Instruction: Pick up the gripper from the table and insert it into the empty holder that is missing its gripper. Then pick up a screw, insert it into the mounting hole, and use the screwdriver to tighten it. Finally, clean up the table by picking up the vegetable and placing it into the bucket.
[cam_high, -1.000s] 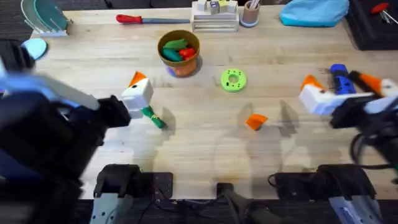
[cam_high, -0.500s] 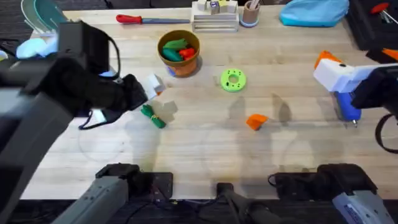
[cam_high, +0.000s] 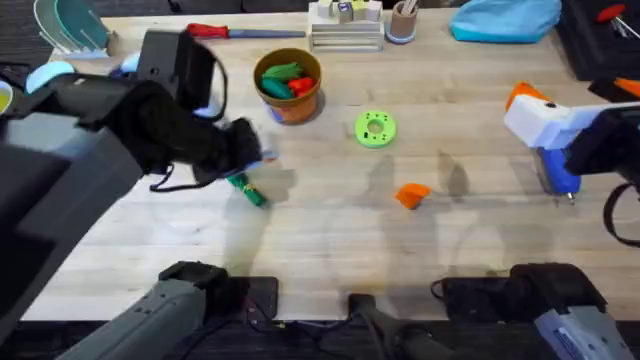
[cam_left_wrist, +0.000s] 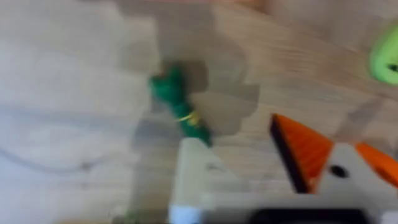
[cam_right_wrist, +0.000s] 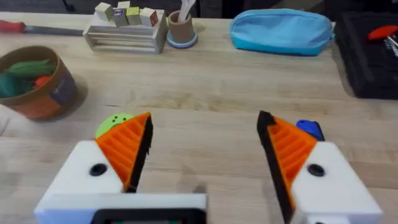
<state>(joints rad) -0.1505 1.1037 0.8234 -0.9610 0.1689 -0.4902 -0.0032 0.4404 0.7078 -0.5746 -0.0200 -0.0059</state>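
Cleanup is still to come: your left end effector (cam_left_wrist: 261, 180), one finger lacking its orange pad and jaws open, is hanging over the small dark green toy vegetable (cam_high: 245, 189) lying on the wooden desk (cam_high: 330, 240).

Overhead looks down and forward across the table (cam_high: 330, 220); the left wrist hangs close above it, seemingly blurred; the right wrist faces the far edge, sharing the bucket (cam_high: 289, 85) (cam_right_wrist: 34, 81)
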